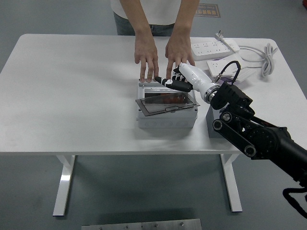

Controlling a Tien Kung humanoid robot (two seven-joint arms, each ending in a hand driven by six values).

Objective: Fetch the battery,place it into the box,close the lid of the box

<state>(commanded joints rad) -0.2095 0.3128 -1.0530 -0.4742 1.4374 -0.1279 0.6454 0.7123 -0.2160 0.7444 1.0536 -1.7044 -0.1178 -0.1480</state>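
A grey box [166, 117] stands mid-table. Its smoky lid [165, 101] lies tilted low over the opening, the front edge slightly raised. Through the lid the orange battery [168, 99] shows only as a faint reddish tint. My right hand [170, 82] reaches in from the right and hovers at the box's rear edge, just behind the lid's hinge side, fingers stretched out and holding nothing. Whether it touches the lid I cannot tell. A person at the far side rests both hands [146, 55] on the table, fingertips at the box's back wall. My left arm is out of view.
A dark grey block [214, 123] sits right of the box, partly under my right forearm. White power strips [215, 47] and a coiled white cable [266, 55] lie at the back right. The table's left half is bare white surface.
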